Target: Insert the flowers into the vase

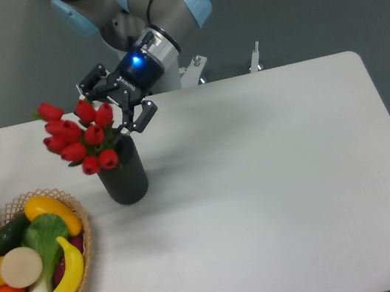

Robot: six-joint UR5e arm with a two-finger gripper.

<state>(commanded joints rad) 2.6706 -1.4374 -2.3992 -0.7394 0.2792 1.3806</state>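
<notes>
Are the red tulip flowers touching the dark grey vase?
Touching. The fixed camera shows the bunch of red tulips leaning left out of the dark ribbed cylindrical vase, its lowest buds resting on the rim.

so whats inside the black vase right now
Red tulips stick out of the vase mouth, leaning left. Their stems go in, but the wall hides how deep. The hand sits open just above.

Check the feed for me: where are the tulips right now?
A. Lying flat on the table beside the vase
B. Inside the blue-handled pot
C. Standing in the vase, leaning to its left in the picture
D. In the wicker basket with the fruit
C: the tulips rise out of the mouth of the dark vase and tip toward the left of the picture, with the gripper open just above and behind them.
</notes>
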